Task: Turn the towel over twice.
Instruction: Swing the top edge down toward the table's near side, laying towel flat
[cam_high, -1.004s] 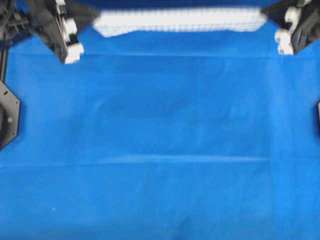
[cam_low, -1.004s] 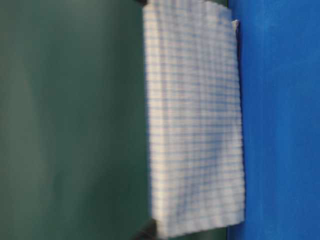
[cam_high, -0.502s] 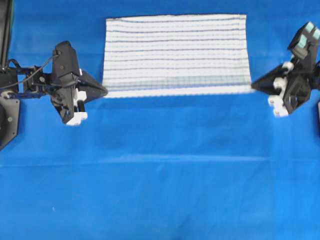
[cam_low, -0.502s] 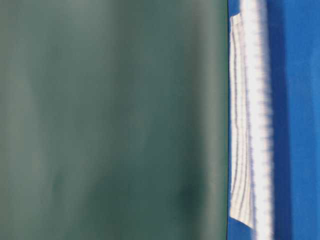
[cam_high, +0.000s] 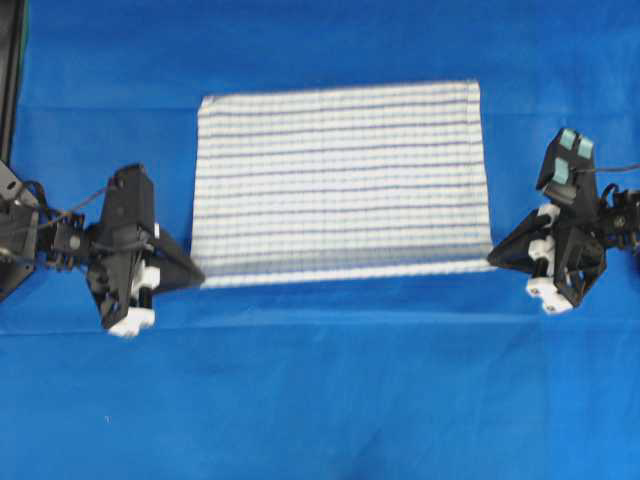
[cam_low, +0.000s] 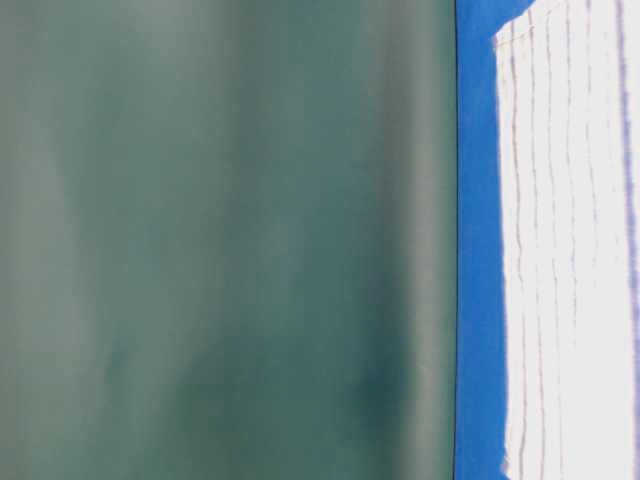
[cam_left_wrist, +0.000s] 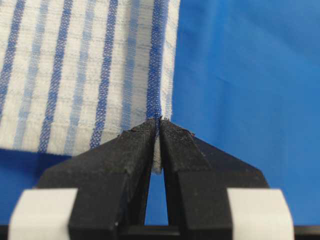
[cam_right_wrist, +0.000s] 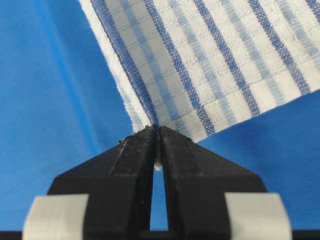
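Pinching the near corners of the towel (cam_high: 338, 180), both hands are working at the front edge of the cloth. In the left wrist view the left hand (cam_left_wrist: 159, 124) is pressing its two black fingers (cam_left_wrist: 131, 150) together on the hem of one corner, with only a thin strip of fabric showing between them. In the right wrist view the right hand (cam_right_wrist: 157, 130) is doing the same on the other corner, and the cloth there is rising a little from the blue tabletop (cam_high: 320, 400) and throwing a shadow under it.

From overhead, the left hand (cam_high: 197, 275) and the right hand (cam_high: 493, 260) are standing at the two ends of the near edge, which is looking slightly lifted and stretched between them. Behind this edge the towel is lying spread in the middle of the tabletop, stripes running across, and its far edge is resting flat.

The risk here is in the grip, I think. Each hand is holding only a very small bite of hem, so a quick pull could be letting one corner slip out, and the towel would then be folding on itself. If the two hands are not moving evenly, the cloth may be twisting or wrinkling instead of turning over cleanly.
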